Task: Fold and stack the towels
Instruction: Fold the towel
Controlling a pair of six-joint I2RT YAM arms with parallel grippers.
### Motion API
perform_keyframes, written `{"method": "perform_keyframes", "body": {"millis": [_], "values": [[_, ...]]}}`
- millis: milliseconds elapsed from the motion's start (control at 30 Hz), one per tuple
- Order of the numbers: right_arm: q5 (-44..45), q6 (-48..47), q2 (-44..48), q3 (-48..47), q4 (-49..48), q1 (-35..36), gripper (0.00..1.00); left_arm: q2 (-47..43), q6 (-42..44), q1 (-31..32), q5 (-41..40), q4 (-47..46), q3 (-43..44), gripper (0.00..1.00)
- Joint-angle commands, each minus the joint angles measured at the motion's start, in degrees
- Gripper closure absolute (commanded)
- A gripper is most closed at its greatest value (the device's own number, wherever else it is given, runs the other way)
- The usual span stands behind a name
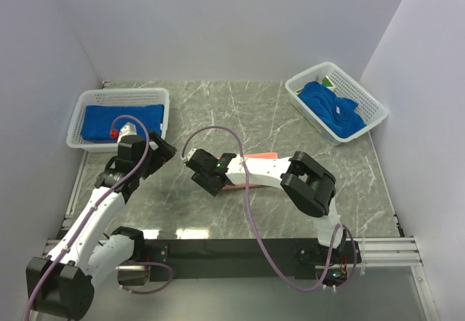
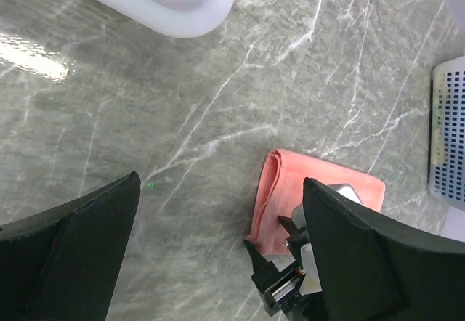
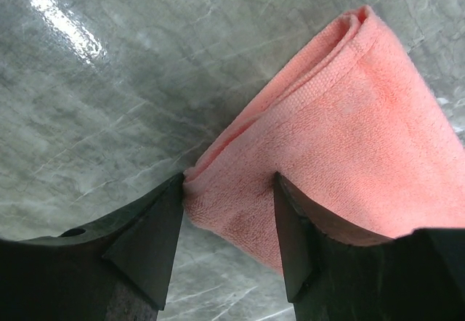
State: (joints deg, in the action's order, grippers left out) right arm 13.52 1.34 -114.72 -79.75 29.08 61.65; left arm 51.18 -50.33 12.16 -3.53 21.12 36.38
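Note:
A salmon-pink towel (image 1: 259, 155) (image 2: 290, 183) (image 3: 349, 132) lies folded flat on the marble table, mid-right. My right gripper (image 1: 218, 181) (image 2: 270, 235) (image 3: 229, 179) is low at its near-left corner, open, and the corner lies between its two fingers. My left gripper (image 1: 156, 150) (image 2: 221, 183) hangs wide open above the table to the left of the pink towel, with nothing between its fingers. One royal blue towel (image 1: 120, 121) lies flat in the left basket. Another blue towel (image 1: 330, 107) is bunched in the right basket, with a bit of green cloth (image 1: 328, 81) behind it.
A white lattice basket (image 1: 80, 128) (image 2: 182, 1) stands at the back left, right behind my left gripper. A second white basket (image 1: 363, 92) (image 2: 447, 132) stands at the back right. White walls close in the table on three sides.

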Motion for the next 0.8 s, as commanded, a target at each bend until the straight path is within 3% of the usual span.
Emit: {"method": "perform_keyframes", "body": {"millis": [0, 167, 267, 500, 633, 767], "values": [[-0.1, -0.8, -2.5, -2.9, 3.6, 0.3, 0.41, -1.3, 2.4, -0.5, -1.3, 1.7, 2.2, 0.01], [-1.0, -0.8, -6.5, -3.4, 6.1, 0.1, 0.41, -1.8, 3.1, -0.8, -1.0, 1.9, 1.2, 0.00], [-2.0, -0.3, -8.8, -2.3, 7.0, -0.6, 0.47, -2.1, 3.2, -0.9, -0.8, 2.0, 0.7, 0.01], [-4.2, 0.9, -11.1, 1.2, 5.7, -4.0, 0.72, -2.3, 3.7, -1.0, 0.3, 2.1, 0.0, 0.01], [-6.3, 0.9, -11.0, 2.4, 4.1, -6.0, 0.98, -1.7, 3.2, -1.0, 2.0, 0.9, -0.6, 0.01], [-12.8, 1.2, -6.9, 5.4, -0.8, -8.3, 1.00, 2.2, 2.6, -1.0, 7.6, -1.6, -1.8, 0.01]]}}
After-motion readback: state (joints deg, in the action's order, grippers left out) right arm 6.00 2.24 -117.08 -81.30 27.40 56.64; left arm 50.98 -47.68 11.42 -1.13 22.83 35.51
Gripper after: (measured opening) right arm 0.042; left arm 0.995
